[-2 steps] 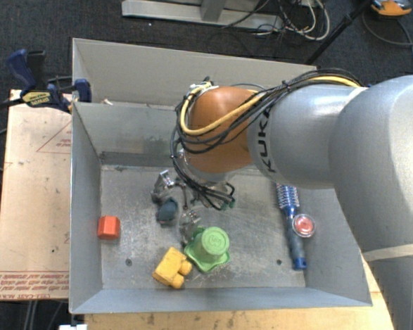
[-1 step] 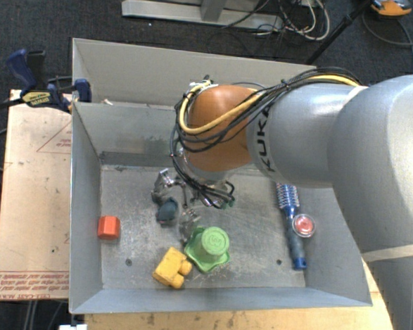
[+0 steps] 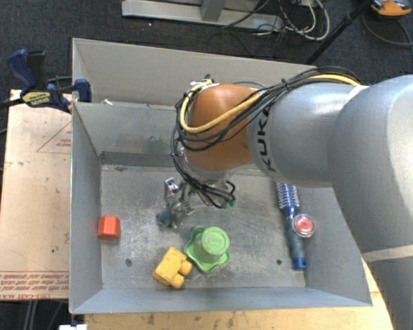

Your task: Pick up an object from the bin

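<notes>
My gripper [image 3: 171,211] hangs below the orange wrist cover, low over the bin floor near the middle, with nothing seen between its fingers. A green round-topped toy [image 3: 210,248] sits just right of and in front of it. A yellow block [image 3: 172,268] lies touching the green toy's left side, near the front wall.
A small red-orange cube [image 3: 108,226] rests at the left of the bin floor. A blue brush with a red round button [image 3: 293,223] lies along the right side, partly under the arm. The arm covers the bin's right rear.
</notes>
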Controlling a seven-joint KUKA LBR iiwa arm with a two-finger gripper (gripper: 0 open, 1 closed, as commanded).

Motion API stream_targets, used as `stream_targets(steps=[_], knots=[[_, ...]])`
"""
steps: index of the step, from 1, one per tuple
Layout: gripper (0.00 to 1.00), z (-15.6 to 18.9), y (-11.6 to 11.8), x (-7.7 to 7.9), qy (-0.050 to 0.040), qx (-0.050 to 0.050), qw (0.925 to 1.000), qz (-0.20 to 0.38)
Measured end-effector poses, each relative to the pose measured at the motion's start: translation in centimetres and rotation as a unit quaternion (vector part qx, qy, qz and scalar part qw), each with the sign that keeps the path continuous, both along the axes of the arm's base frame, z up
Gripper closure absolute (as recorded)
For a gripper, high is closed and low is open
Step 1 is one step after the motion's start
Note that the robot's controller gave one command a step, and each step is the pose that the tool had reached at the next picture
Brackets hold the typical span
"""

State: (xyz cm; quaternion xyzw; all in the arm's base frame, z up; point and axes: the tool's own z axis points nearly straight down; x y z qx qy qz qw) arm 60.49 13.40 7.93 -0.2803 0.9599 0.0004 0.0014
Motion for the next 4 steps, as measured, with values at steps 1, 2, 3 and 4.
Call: stream_targets(steps=[1,2,3,4], knots=[[1.00,3.5,0.1,0.1,-0.0020,0.001,1.0000,-0.001],[1.00,7.1,0.2,0.3,-0.0023,0.001,1.0000,-0.002],[1.00,7.8,0.3,0.3,-0.0008,0.001,1.0000,-0.003],[1.00,11.9,0.4,0.5,-0.0027,0.001,1.0000,-0.005]])
